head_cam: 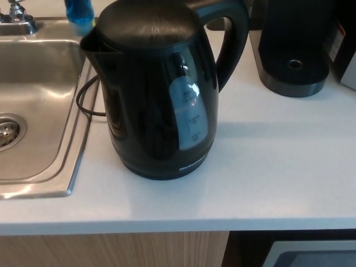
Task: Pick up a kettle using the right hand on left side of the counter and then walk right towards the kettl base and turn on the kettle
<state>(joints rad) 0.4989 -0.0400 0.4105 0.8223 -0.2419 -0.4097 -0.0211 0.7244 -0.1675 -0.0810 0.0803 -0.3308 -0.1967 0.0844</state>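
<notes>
A black electric kettle (158, 94) stands upright on the white counter (267, 172) in the head view, just right of the sink. Its spout points left, its handle (233, 39) curves at the back right, and a clear water gauge faces me. A black coffee maker with a rounded drip tray sits at the back right, apart from the kettle. Neither of my hands shows in the picture.
A steel sink (39, 105) with a drain fills the left side, with a tap (16, 14) and a blue bottle (79, 12) behind it. A black cord (83, 100) loops by the kettle's left. The counter's front edge runs along the bottom, above wooden cabinetry.
</notes>
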